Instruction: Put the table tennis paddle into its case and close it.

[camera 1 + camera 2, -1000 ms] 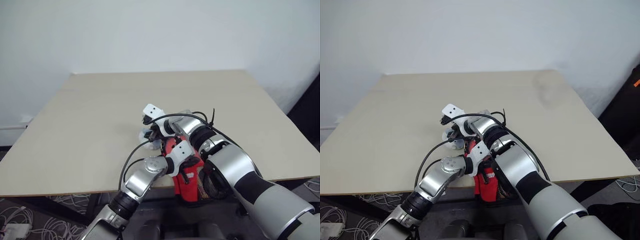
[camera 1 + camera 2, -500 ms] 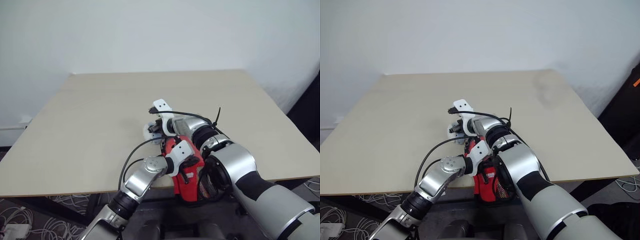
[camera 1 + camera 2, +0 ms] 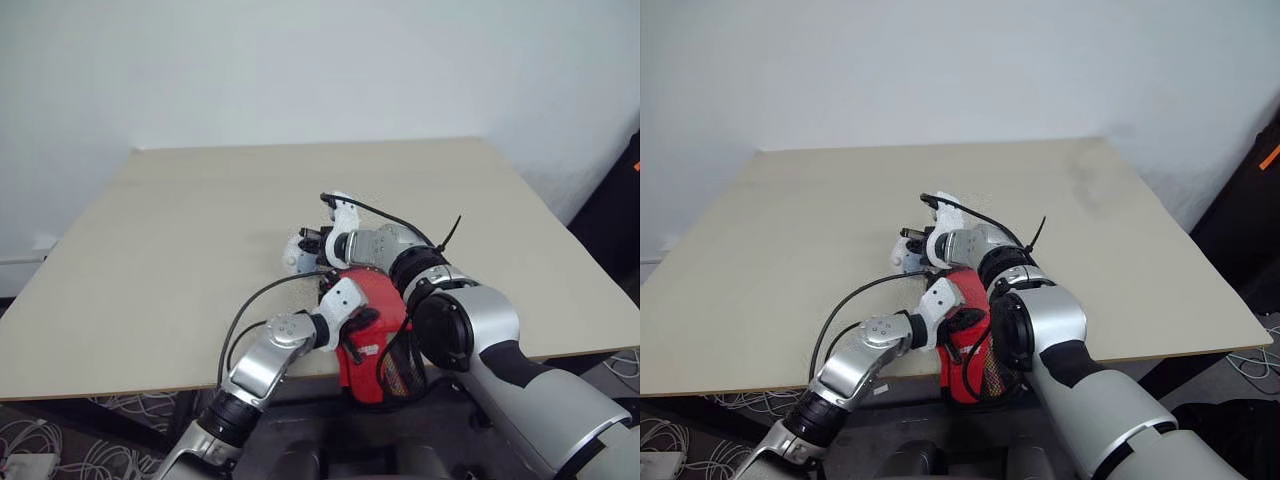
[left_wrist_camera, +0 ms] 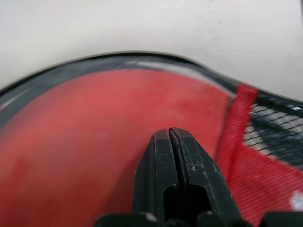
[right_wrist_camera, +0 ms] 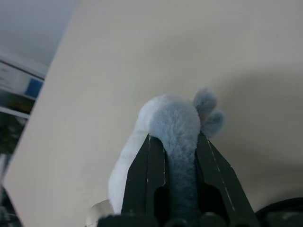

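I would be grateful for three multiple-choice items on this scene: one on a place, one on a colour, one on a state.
1. Where does the case lie?
A. At the table's near edge, partly overhanging
B. At the table's far corner
C. On the floor

2. What colour is the fluffy tuft?
A. Green
B. Pale bluish white
C. Black

3. How do the left gripper's fingers stand?
A. Wide apart
B. Around a ball
C. Pressed together

Key:
1 A: the case hangs over the near edge of the table.
2 B: the fluffy tuft between the fingers of the right gripper is pale.
3 C: the left gripper shows no gap, over the red case.
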